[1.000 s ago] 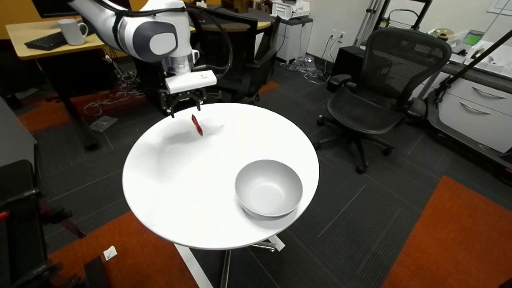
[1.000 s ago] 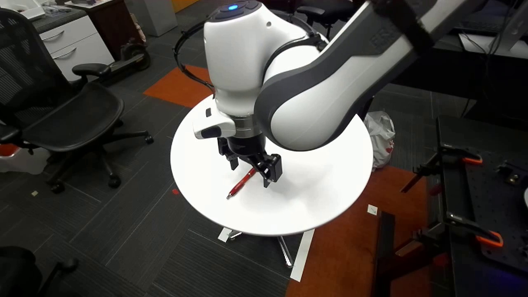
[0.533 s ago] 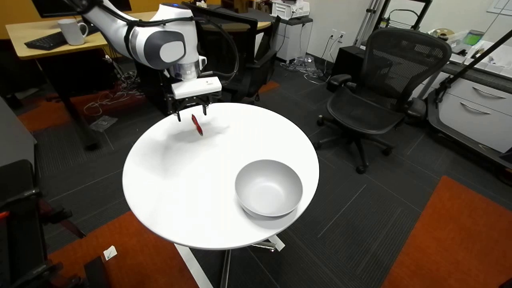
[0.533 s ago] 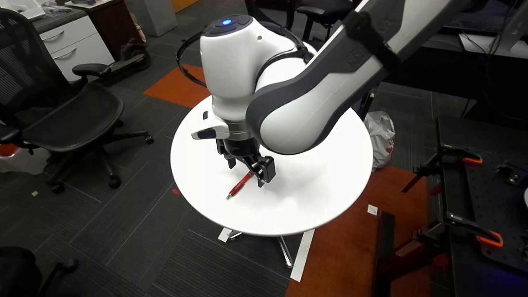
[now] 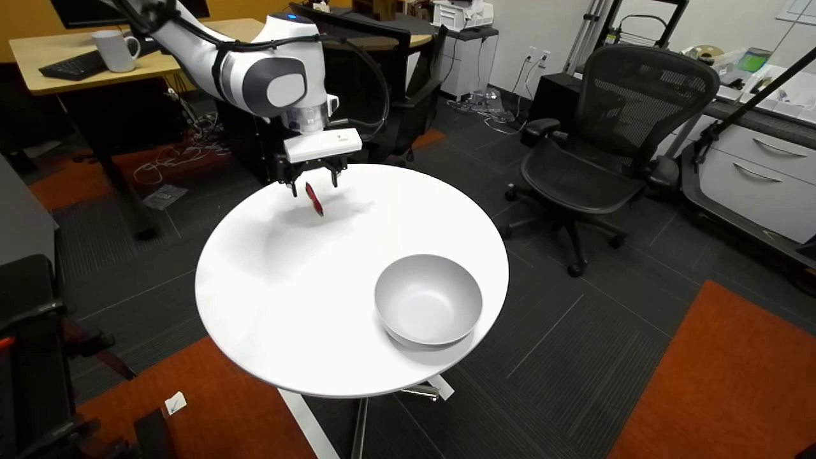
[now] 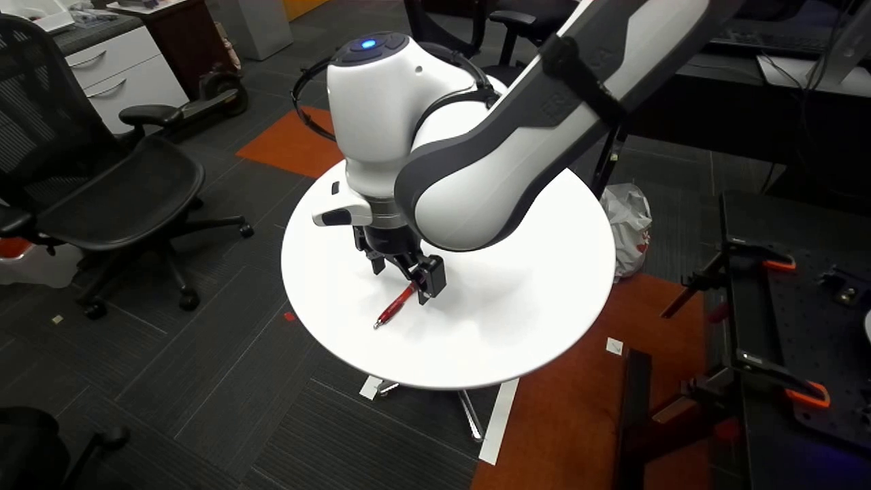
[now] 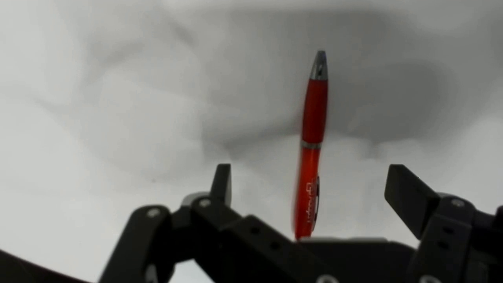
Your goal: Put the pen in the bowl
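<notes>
The red pen (image 5: 315,200) lies on the white round table near its far edge in an exterior view. It also shows in an exterior view (image 6: 395,307), partly covered by a finger. In the wrist view the pen (image 7: 314,114) runs lengthwise between the fingers, silver tip away, its rear end hidden by the gripper body. My gripper (image 7: 310,167) is open and empty, above the pen with a finger on each side, touching neither. It shows in both exterior views (image 5: 315,189) (image 6: 401,286). The light grey bowl (image 5: 428,303) stands empty near the near right table edge; the arm hides it elsewhere.
The round white table (image 5: 287,306) carries the pen and bowl; its edge (image 6: 469,386) drops to the floor all round. A black office chair (image 5: 586,166) stands beside it. Another desk (image 5: 64,48) with a mug and keyboard is behind the arm.
The open gripper has moved to the right in one exterior view and slightly left in the other, coming down closer over the pen. The pen and bowl have not moved.
</notes>
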